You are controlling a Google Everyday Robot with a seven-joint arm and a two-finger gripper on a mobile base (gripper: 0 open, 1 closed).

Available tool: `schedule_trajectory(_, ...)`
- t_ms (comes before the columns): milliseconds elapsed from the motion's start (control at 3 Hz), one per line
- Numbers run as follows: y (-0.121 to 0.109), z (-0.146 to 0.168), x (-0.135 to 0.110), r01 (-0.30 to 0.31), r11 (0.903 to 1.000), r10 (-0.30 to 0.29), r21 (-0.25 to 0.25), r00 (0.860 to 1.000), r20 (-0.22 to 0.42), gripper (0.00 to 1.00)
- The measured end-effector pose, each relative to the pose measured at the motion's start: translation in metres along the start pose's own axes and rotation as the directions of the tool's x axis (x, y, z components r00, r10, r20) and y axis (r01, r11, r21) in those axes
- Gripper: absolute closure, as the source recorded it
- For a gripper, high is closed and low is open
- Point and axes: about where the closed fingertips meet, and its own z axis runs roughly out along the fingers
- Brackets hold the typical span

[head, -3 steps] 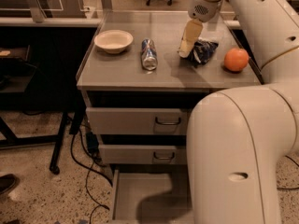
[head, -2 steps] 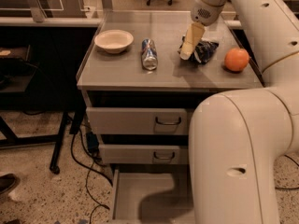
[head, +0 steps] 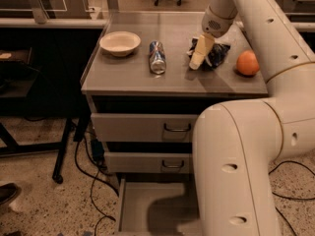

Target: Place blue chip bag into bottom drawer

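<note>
On the tabletop (head: 128,75), toward the back right, the blue chip bag (head: 217,54) lies between a drink can (head: 157,57) and an orange (head: 247,63). The gripper (head: 201,54) stands at the bag's left side and covers part of it; whether it is open or closed on the bag I cannot tell. Below, the bottom drawer (head: 142,210) is pulled out, but the robot's white arm (head: 236,171) hides its right part, and its front is cut off.

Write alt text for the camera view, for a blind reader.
A white robot arm reaches over a grey three-drawer cabinet, its gripper down beside a blue chip bag on top. Also on top: a white bowl, a drink can on its side and an orange; the bottom drawer is open.
</note>
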Motion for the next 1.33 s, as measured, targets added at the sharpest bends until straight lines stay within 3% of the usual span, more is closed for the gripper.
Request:
schedule_trajectory(667,-0.004,0.018,0.007,-0.034,0.9989,0.035,-0.032,0.999,0.024,0.00)
schedule_trajectory(1333,-0.015,0.027,-0.004,-0.033,0.9994,0.033,0.003,0.998,0.056,0.43)
